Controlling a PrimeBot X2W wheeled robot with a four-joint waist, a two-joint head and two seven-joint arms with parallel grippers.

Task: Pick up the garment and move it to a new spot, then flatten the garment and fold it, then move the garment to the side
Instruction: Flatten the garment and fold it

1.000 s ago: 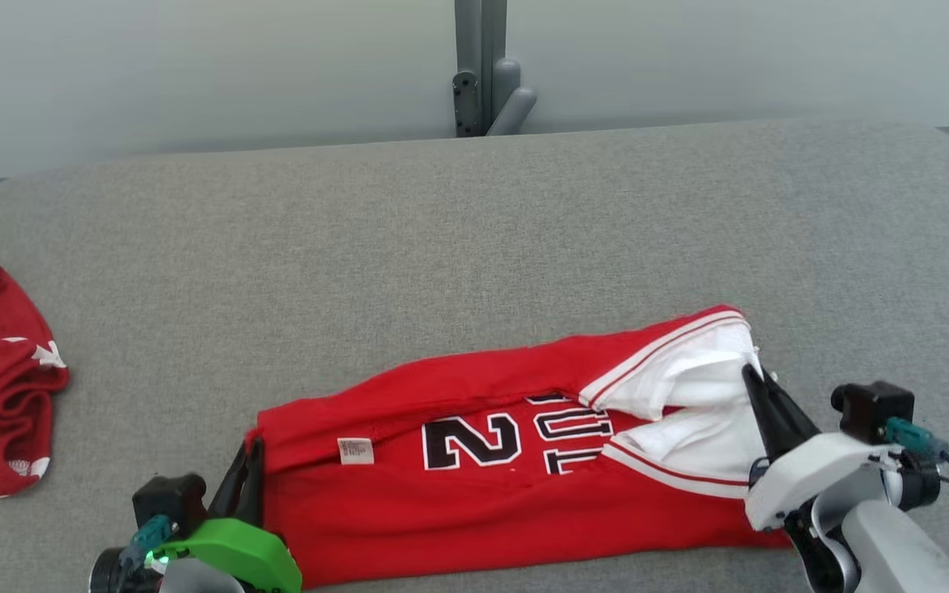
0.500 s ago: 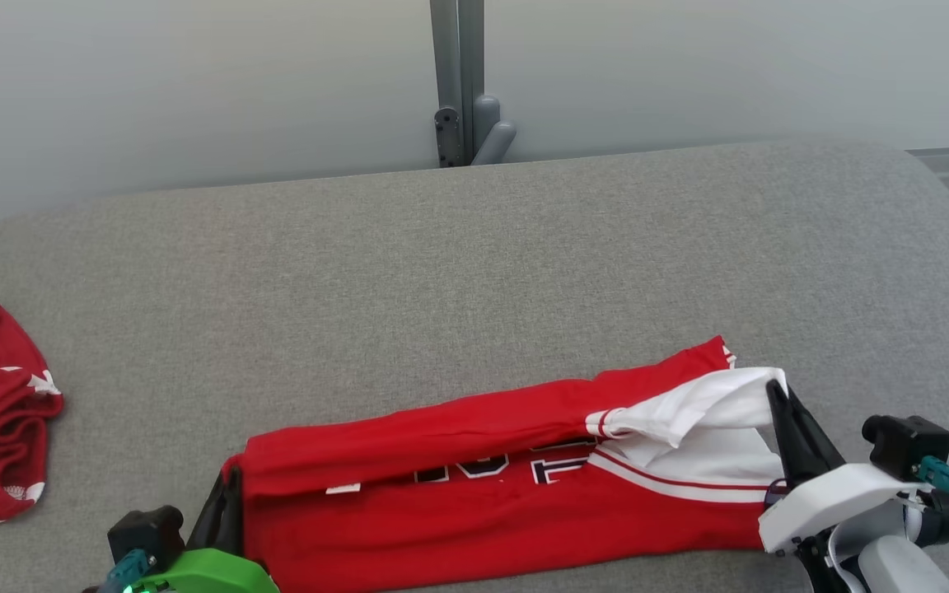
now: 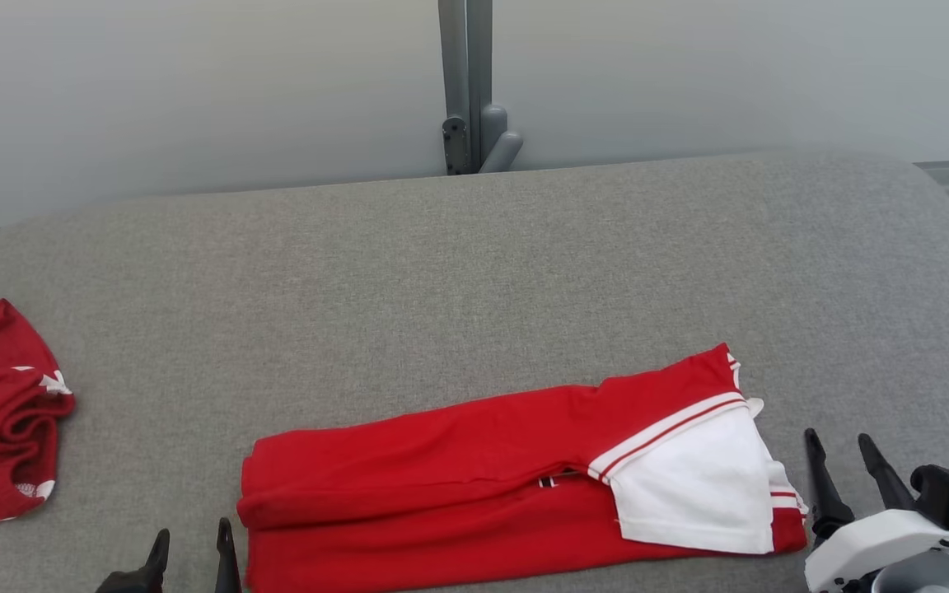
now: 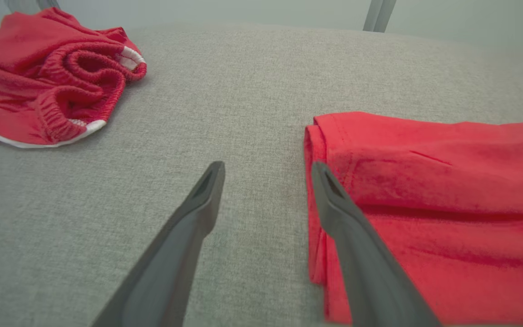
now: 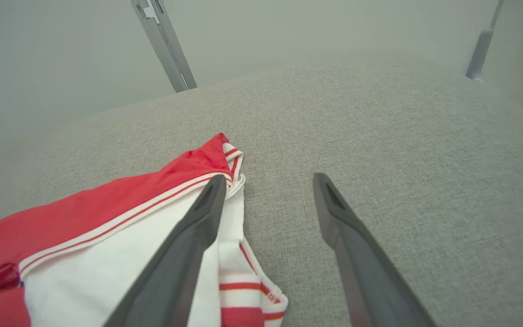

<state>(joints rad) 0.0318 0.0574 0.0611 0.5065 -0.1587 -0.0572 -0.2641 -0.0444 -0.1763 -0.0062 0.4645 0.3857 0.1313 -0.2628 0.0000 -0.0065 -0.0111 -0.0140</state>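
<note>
Both jaws spread, empty — garment [image 3: 441, 461] lies between them (folded, on grey surface [image 3: 474, 272]).

We observed a broad grey woven-fabric work surface [image 3: 474, 247] with rounded far corners. Behind it stood a plain pale grey wall [image 3: 194, 91], divided by a vertical grey metal post [image 3: 466, 74] carrying a small grey bracket [image 3: 454, 147] at its base. Lighting was even and soft.
</note>
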